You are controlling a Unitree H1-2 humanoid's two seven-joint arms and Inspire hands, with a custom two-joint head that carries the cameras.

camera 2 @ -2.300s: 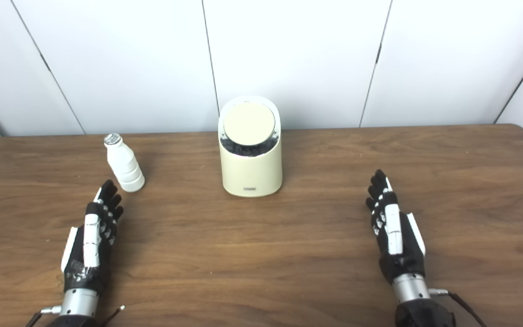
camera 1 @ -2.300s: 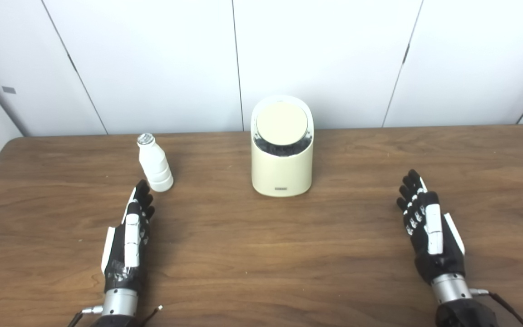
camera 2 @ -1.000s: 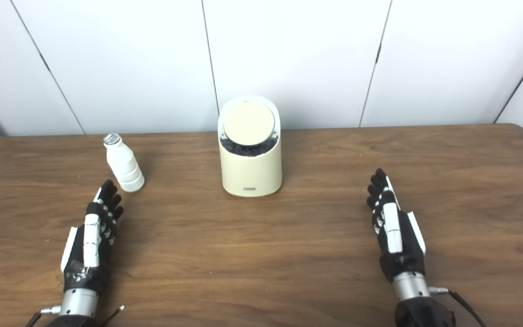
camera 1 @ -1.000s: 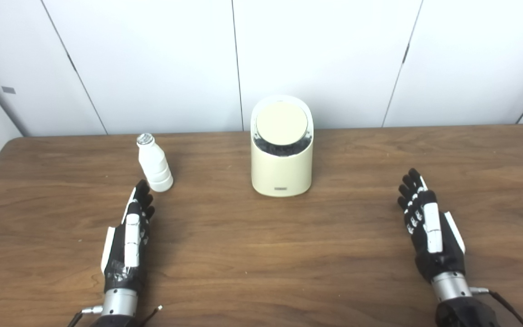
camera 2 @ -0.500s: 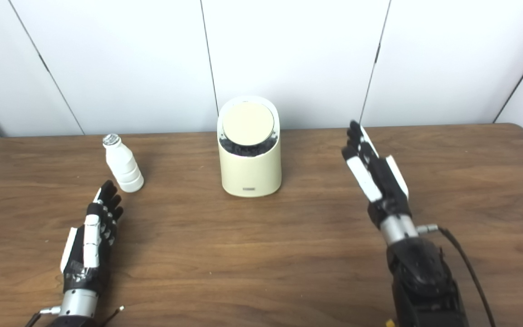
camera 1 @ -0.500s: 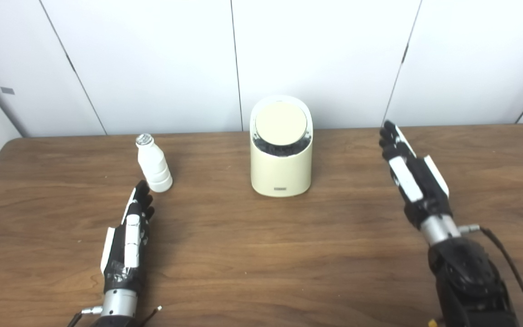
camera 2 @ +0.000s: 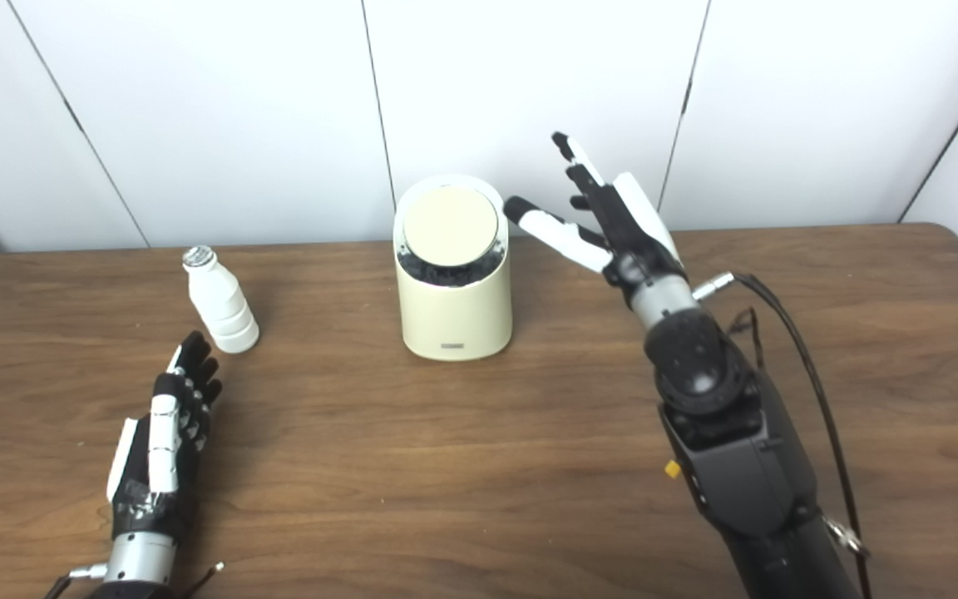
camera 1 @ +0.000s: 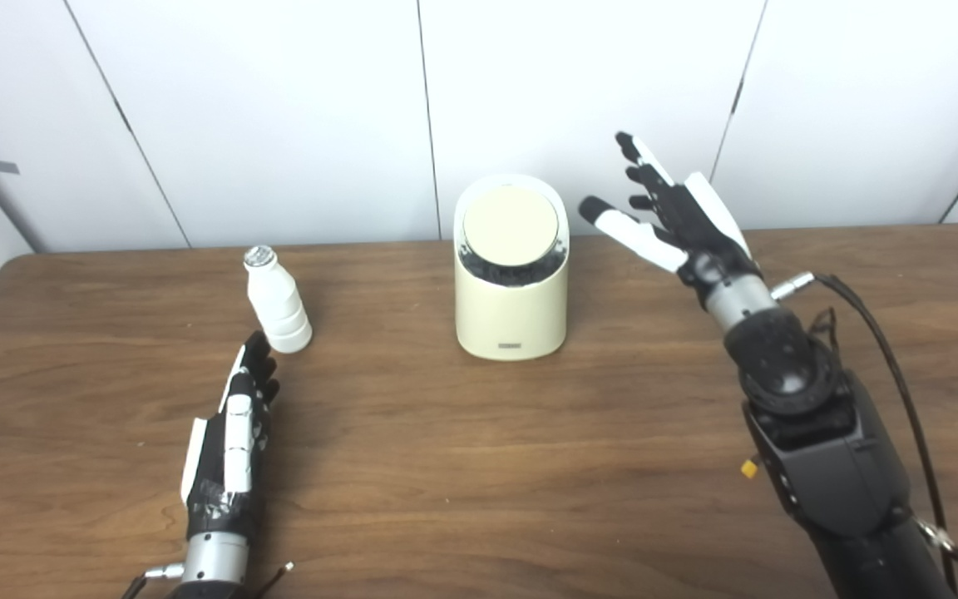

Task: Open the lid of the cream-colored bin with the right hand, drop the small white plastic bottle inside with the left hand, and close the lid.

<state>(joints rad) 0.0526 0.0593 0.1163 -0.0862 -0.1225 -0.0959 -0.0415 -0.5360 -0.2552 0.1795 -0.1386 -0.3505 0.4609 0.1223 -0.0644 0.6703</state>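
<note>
Left eye view: the bin [camera 1: 512,287] is seen upright at the middle of the table [camera 1: 479,466], its round lid [camera 1: 511,226] down and tilted toward the camera. The right hand [camera 1: 674,218] is held raised just to the right of the lid, fingers spread and thumb stretched toward it, nothing gripped and no contact shown. The bottle [camera 1: 276,301] is standing well left of the bin, upright, with the left hand [camera 1: 232,424] held upright above the table just in front of it, fingers straight and together, not touching it. A risk is judged here: if the lid is struck from the side rather than pressed or lifted at its edge, the light bin could be shoved back or tipped.

Right eye view: the same layout is shown, with hardly any gap seen between the right thumb and the lid [camera 2: 450,222]. How the lid is hinged cannot be told, so a push at the wrong edge may leave it shut. The bottle [camera 2: 217,304] is narrow and tall; a careless sweep of the left hand [camera 2: 165,433] could topple it and send it rolling.
</note>
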